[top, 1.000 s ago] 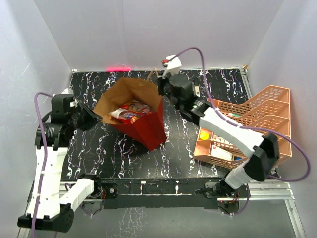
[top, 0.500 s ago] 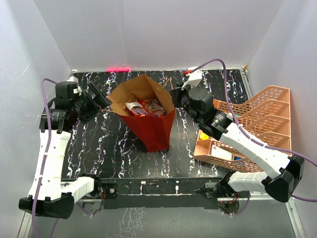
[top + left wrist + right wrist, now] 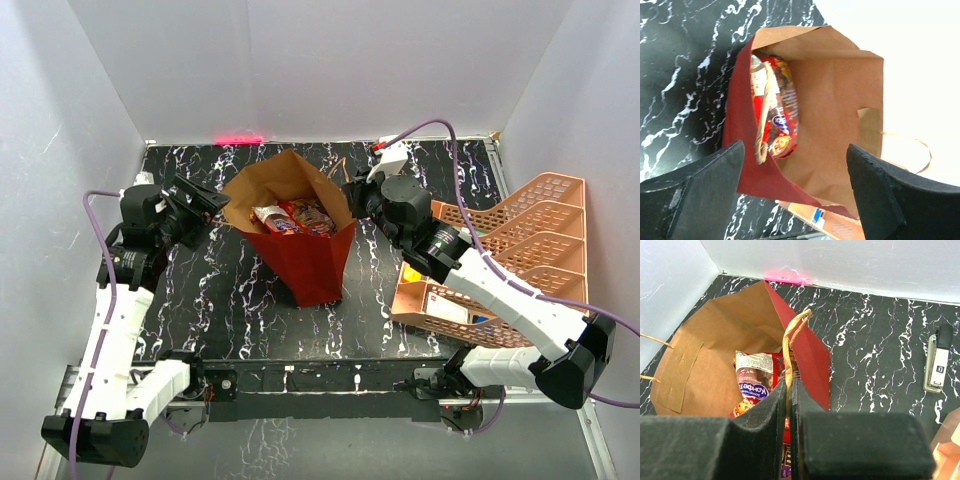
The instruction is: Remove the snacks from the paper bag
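Bag (image 3: 310,262) rim pinched tight in right claw (image 3: 788,390), probably steadying mouth upward; left claw (image 3: 795,147) spread wide, facing snacks (image 3: 776,117) inside.

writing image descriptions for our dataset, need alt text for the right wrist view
The right gripper is pinched shut on the rim of a large red paper bag with a brown kraft inside, beside its tan cord handle. Shiny red snack packets lie inside the open bag. A slim black-and-cream tool lies to the right on the black marbled table.
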### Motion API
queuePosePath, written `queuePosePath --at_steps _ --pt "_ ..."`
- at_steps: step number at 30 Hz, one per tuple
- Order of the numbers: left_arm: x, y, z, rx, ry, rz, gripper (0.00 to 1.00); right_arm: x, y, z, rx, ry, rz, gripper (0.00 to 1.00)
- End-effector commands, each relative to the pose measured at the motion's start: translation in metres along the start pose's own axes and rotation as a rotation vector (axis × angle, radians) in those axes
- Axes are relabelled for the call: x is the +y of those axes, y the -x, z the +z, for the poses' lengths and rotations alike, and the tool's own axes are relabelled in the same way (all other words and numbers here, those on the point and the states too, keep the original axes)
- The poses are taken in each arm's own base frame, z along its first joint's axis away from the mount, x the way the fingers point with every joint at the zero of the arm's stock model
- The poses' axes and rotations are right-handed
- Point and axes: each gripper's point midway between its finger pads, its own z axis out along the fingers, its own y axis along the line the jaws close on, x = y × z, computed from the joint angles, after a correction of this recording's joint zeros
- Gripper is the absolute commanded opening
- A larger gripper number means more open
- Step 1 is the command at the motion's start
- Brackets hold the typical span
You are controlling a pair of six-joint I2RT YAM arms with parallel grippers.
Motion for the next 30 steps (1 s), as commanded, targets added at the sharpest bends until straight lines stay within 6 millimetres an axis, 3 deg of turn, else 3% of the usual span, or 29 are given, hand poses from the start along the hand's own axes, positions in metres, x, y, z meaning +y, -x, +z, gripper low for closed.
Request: queuePosePath --at_steps 1,3,7,12,18,23,26,30 --pt "-0.034 0.017 0.007 -0.07 -0.166 -0.061 0.77 0.011 0.044 -0.016 -0.136 0.052 0.058 0.08" --pt "-0.03 0.017 0.015 -0.062 -0.143 -0.055 0.7 0.01 0.045 -0.017 -0.138 0.052 0.056 0.08" --pt "-0.032 0.022 0.024 -0.058 -0.137 -0.033 0.46 0.01 0.047 -0.02 -0.143 0.057 0.058 0.08" --pt "-0.04 0.036 0.023 -0.072 -0.099 0.055 0.01 0.024 0.047 -0.018 -0.127 0.123 0.056 0.08" --pt "-0.053 0.099 0.007 -0.193 0.01 0.197 0.0 0.06 0.054 -0.015 -0.101 0.288 0.093 0.07" --pt "-0.072 0.157 -0.017 -0.396 0.033 0.304 0.0 0.1 0.041 -0.002 -0.021 0.424 0.187 0.07" --pt "-0.085 0.178 -0.027 -0.475 0.025 0.39 0.0 0.127 0.029 0.001 0.019 0.513 0.281 0.07" --pt "-0.098 0.189 -0.037 -0.519 0.008 0.522 0.0 0.158 -0.006 0.005 0.103 0.571 0.36 0.08"
